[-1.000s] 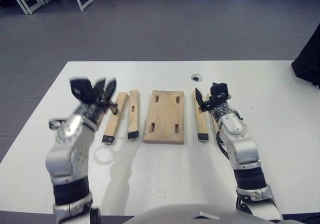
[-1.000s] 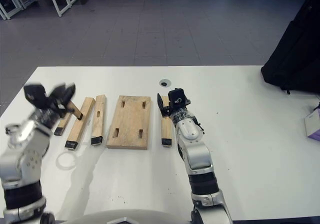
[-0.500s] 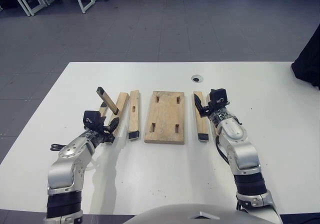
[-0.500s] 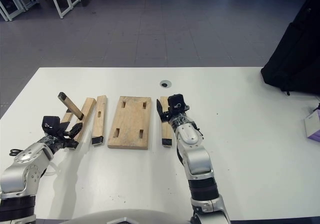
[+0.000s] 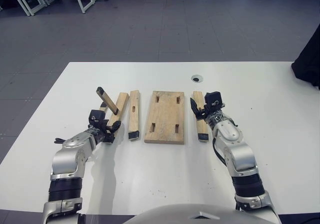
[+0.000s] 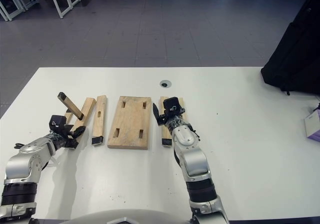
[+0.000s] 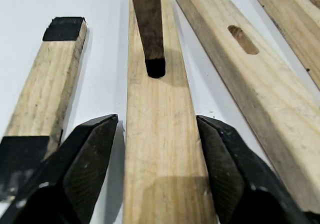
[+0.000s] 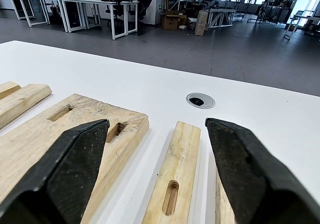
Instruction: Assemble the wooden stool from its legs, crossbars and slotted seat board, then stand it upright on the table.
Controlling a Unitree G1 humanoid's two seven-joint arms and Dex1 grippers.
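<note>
Left gripper (image 7: 156, 121): jaws spread, with one black finger (image 7: 90, 169) on each side of the near end of a pale wooden leg (image 7: 160, 154). The fingers are close beside the leg and narrow gaps show, so nothing is clamped. A dark wooden crossbar (image 5: 107, 100) stands tilted with its lower end in that leg's slot, directly ahead of the gripper. Just left of the leg lies a shorter wooden piece with black ends (image 7: 47, 89). To the leg's right lie a second slotted leg with a black foot (image 5: 133, 114) and then the rectangular slotted seat board (image 5: 165, 116), flat at mid-table.

Right gripper (image 8: 156, 124): jaws wide apart and holding nothing, low over a third slotted leg (image 8: 176, 184) just right of the seat board. Another wooden piece (image 8: 221, 209) lies beside that leg, partly hidden by the gripper.

All parts rest on the white table (image 5: 260, 99). A round grey cable port (image 5: 197, 77) sits behind them, and a black fabric object (image 6: 295, 44) stands beyond the table's right edge.
</note>
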